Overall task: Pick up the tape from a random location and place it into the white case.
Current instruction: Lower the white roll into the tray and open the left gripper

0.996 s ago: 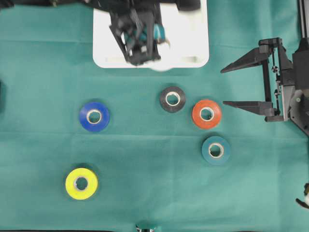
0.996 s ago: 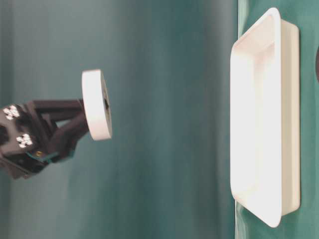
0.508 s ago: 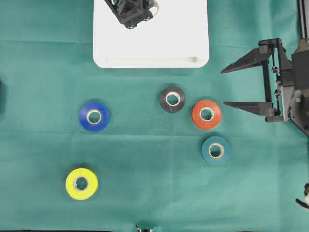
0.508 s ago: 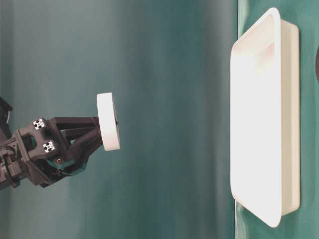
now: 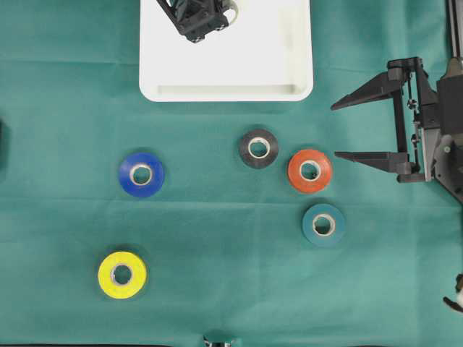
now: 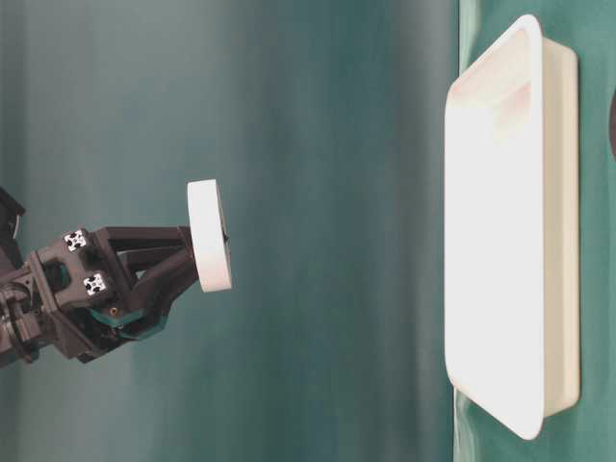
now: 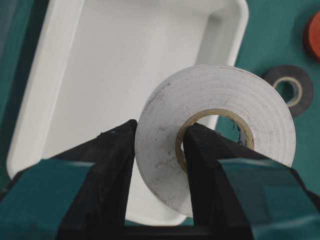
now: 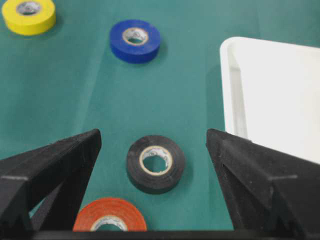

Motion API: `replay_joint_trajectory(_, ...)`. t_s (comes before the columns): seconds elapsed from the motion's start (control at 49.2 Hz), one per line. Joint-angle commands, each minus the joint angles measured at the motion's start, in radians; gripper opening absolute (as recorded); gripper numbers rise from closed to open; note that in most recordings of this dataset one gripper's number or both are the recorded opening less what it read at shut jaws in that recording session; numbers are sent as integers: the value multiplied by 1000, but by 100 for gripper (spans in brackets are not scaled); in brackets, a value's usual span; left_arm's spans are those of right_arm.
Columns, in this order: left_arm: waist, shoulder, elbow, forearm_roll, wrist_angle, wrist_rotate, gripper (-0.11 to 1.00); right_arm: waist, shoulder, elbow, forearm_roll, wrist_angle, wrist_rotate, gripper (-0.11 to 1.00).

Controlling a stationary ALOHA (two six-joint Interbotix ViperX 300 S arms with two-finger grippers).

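Left pincer [image 7: 159, 150] clenched on the white tape [image 7: 215, 137]: one finger through the core, one on the outer wall. Roll is held in the air above the white case [image 5: 226, 92], at the tray's 12 o'clock end in the overhead view. Right pincer [image 5: 367, 129] spread wide, parked at 3 o'clock, grasping nothing.

Step in hand: the drop. Judgement: get lower first, as the table-level view shows a clear gap between roll and tray. Keep the roll over the floor of the tray, away from the rim. Release fully so the inner finger clears the core, then lift straight up. Other rolls on the bench are not involved.
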Motion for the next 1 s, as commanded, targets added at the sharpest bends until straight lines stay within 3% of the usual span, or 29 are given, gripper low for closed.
replay_joint_trajectory(0.0,2,-41,-14,2,-6,-3,26,2,0,-29,0,-3,0,92)
replay_joint_trajectory(0.284,2,-43,-6,2,-9,-3,26,3,0,-29,0,-3,0,92)
replay_joint_trajectory(0.467,3,-43,48,2,-52,-3,26,2,0,-29,0,-3,0,92)
replay_joint_trajectory(0.975,61,31,321,0,-374,-5,26,2,3,-28,-2,-5,0,92)
